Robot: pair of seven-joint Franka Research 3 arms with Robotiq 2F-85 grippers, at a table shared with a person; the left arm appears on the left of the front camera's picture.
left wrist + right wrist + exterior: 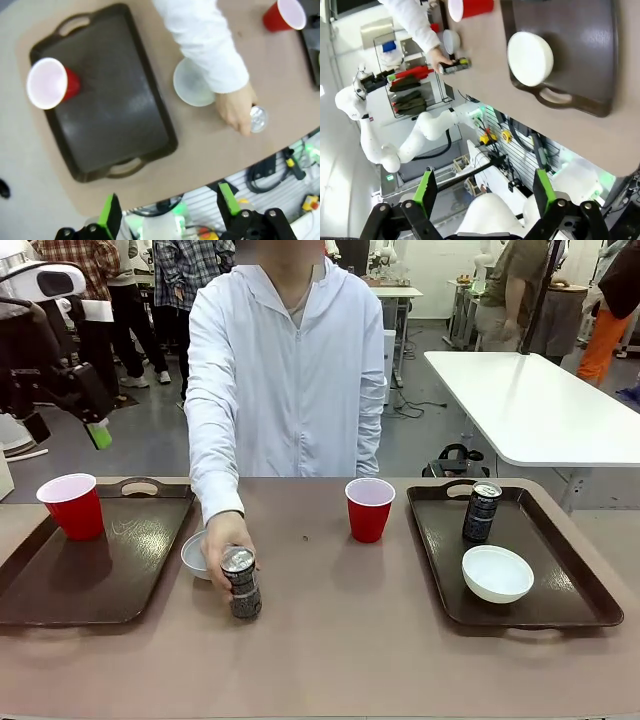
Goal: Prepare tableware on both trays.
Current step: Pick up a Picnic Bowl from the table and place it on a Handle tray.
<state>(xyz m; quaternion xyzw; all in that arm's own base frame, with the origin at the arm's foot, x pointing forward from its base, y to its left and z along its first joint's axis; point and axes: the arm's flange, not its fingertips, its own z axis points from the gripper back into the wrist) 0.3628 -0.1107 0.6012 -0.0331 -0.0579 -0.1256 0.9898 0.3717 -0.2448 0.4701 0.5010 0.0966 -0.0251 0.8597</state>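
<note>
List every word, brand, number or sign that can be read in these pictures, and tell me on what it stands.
No text here can be read.
Right-tray can: white print on its dark side, too small to read.
Held can, under the person's hand: pale markings, too blurred to read.

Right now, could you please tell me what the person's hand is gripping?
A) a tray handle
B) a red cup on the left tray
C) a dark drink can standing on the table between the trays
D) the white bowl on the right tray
C: the person's hand wraps the dark can, which stands on the bare table right of the left tray, beside a white bowl.
</note>
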